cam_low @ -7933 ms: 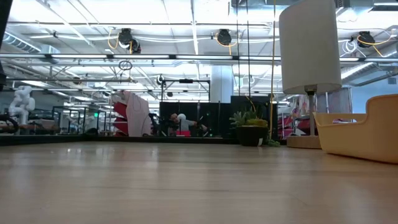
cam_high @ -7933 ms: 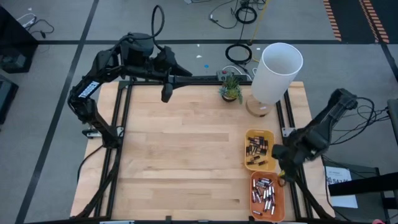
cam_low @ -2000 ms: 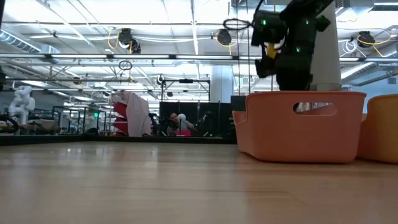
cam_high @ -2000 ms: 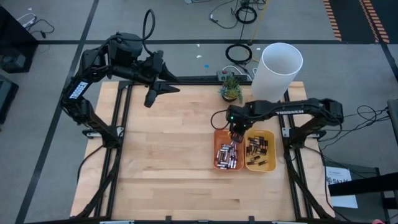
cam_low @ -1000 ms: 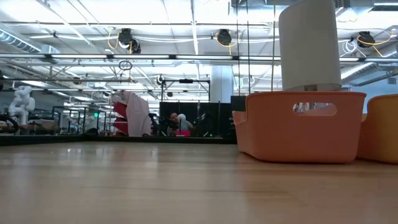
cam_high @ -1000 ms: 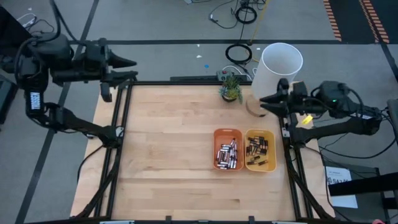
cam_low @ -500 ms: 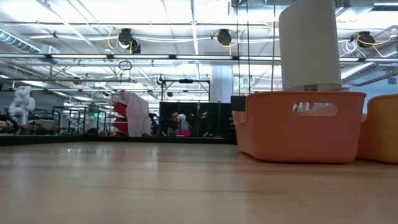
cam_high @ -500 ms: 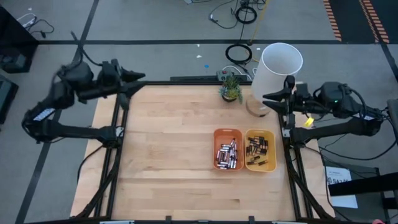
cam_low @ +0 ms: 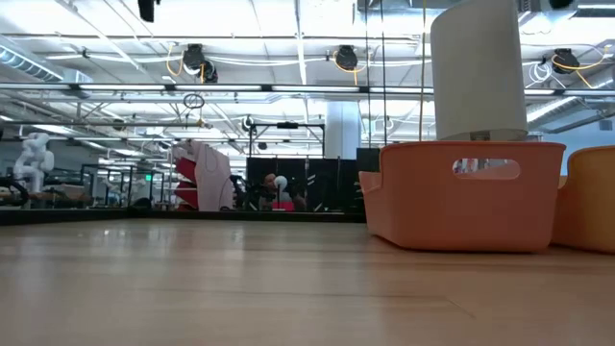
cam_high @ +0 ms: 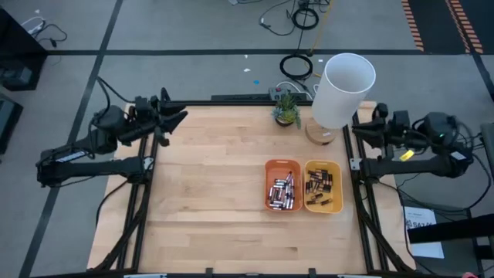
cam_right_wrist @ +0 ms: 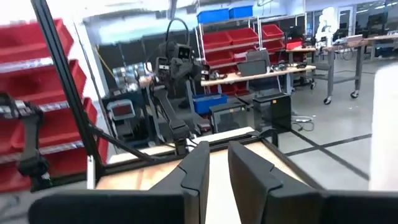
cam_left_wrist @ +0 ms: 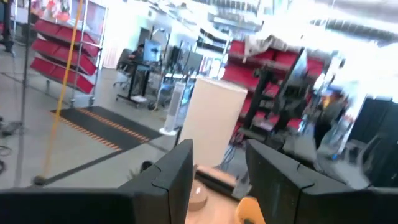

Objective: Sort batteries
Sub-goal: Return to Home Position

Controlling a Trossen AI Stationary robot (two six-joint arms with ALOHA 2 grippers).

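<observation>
Left gripper [cam_high: 176,116] partly open, right gripper [cam_high: 359,125] barely parted, both empty, flanking the table [cam_high: 216,193].

On the desk's [cam_high: 208,193] right half the left bin [cam_high: 283,162] and right bin [cam_high: 323,162] stand side by side, batteries [cam_high: 282,193] in both; behind them at the far edge stands the lamp [cam_high: 343,89], a potted plant [cam_high: 287,108] just left of it.

The wooden table [cam_high: 216,193] bears an orange tray [cam_high: 283,161], yellow tray [cam_high: 323,162], white lamp [cam_high: 346,89] and potted plant [cam_high: 286,108].
</observation>
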